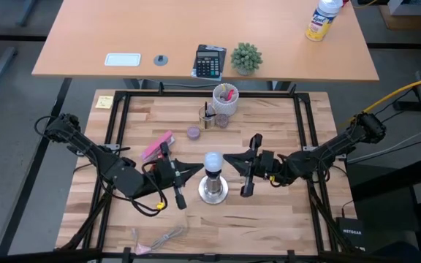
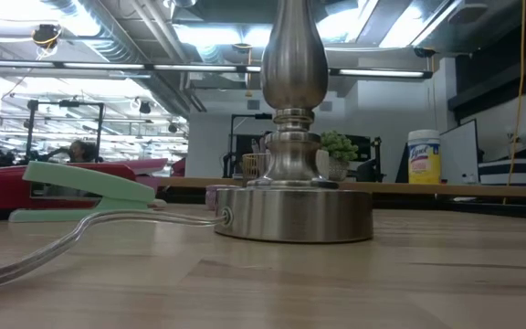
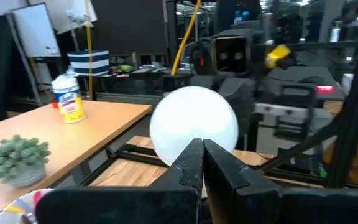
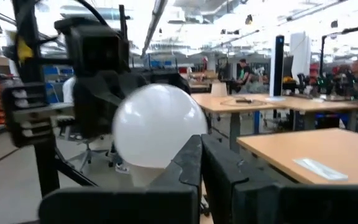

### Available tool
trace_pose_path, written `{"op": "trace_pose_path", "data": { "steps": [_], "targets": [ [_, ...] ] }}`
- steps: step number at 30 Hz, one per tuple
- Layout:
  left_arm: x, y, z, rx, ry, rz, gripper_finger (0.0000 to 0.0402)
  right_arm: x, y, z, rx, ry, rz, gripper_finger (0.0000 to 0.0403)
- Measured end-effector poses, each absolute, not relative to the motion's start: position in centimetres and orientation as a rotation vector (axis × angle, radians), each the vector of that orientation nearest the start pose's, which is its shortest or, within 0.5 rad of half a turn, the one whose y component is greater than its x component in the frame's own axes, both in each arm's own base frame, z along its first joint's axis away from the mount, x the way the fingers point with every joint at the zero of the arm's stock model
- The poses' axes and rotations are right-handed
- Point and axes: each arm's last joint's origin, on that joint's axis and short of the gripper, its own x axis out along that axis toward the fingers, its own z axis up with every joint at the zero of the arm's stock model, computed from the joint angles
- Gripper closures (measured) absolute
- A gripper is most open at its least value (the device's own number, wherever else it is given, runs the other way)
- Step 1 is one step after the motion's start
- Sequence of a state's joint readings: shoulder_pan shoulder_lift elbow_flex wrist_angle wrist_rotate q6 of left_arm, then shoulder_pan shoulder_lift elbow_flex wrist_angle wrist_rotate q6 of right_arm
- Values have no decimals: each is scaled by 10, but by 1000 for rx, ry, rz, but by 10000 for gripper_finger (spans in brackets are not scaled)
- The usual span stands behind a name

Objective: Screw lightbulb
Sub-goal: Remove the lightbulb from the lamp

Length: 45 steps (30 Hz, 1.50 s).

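A: Sits atop the socket stand (image 1: 213, 188), the lightbulb (image 1: 212, 162), mid-tabletop (image 1: 283, 212), between both arms.

B: Screwed fully home?

A: Hard to say; hidden from above, the threads, and cut off in the low view. Probably seated, perhaps needing more turns.

B: And the pincers?

A: Left pincer (image 1: 198, 169) pinched shut, empty, just beside the globe. Right pincer (image 1: 229, 158) likewise shut, holding nothing, opposite.
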<state>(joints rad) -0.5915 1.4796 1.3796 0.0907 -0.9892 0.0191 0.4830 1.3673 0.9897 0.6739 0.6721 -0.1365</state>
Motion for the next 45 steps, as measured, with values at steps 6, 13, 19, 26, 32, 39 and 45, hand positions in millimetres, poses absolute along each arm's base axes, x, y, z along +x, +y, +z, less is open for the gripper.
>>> {"op": "trace_pose_path", "data": {
  "steps": [6,13,19,26,32,39,45],
  "targets": [
    [287,-164,401,27,11,376,399,280,121,350,41,-209,-203,389],
    [287,-164,401,30,12,376,399,280,121,350,40,-207,-203,389],
    [286,-166,401,37,10,373,399,279,121,350,25,-197,-246,389],
    [281,-172,401,52,13,404,399,269,118,359,32,-208,-250,389],
    [277,-175,401,95,25,468,399,256,128,365,47,-206,-201,388],
    [277,-174,401,143,38,482,399,255,137,361,52,-178,-62,388],
    [277,-173,401,150,42,514,399,256,141,357,178,-145,68,345]
  ]
}}
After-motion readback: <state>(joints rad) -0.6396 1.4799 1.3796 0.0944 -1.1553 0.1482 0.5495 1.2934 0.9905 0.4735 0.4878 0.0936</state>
